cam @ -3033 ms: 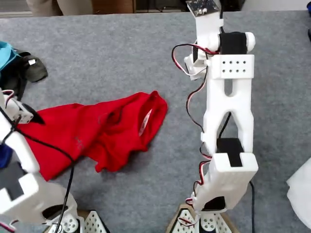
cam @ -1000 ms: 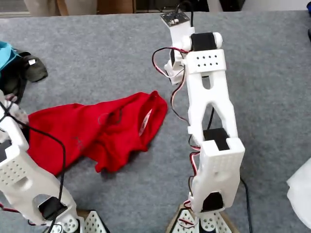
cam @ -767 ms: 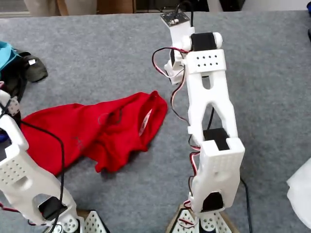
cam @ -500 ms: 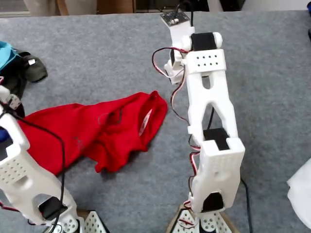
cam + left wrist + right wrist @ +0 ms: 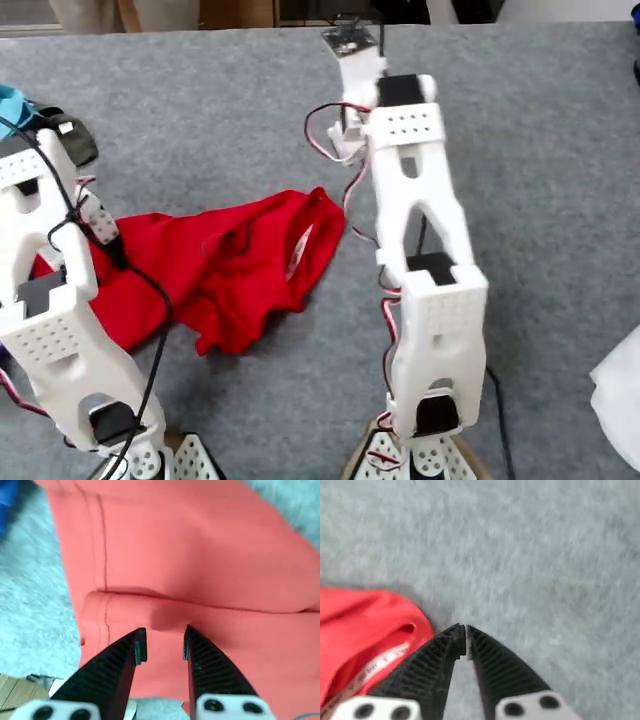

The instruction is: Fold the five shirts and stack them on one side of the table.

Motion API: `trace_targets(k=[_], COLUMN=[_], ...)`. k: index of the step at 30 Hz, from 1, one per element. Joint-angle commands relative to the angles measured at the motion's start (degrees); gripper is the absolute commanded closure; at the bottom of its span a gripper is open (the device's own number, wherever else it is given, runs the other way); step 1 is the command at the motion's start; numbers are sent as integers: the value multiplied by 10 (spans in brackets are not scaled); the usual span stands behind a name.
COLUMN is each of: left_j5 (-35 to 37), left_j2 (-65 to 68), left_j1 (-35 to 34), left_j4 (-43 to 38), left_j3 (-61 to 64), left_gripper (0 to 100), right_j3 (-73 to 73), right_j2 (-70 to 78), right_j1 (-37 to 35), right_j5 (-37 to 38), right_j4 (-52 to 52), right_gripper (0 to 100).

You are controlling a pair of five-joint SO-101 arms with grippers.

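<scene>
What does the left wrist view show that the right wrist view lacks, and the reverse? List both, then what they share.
Left wrist view: the left end effector, jaws open, over a stitched hem of the red shirt, with blue cloth nearby.
Right wrist view: the right end effector, jaws shut, over bare grey mat beside the shirt's collar label.
Both: the red shirt and the grey mat.
</scene>
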Motion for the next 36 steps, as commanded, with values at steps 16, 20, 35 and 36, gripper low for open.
trace_targets(k=[16,20,35,36], left_j5=[-70,-70,-70,-70], left_j2=[-5,-4,-6,-8], left_j1=[6,6,6,6], left_j4=[11,11,11,11], left_j3=[152,153,181,181], left_gripper=[862,871,977,978], right_j3=[-257,-305,-349,-356], right_j2=[229,286,350,350], right_j1=[-151,-150,-124,-118], right_j5=[-202,-230,-245,-246], right_j4=[76,105,159,159], right_gripper=[883,883,991,993])
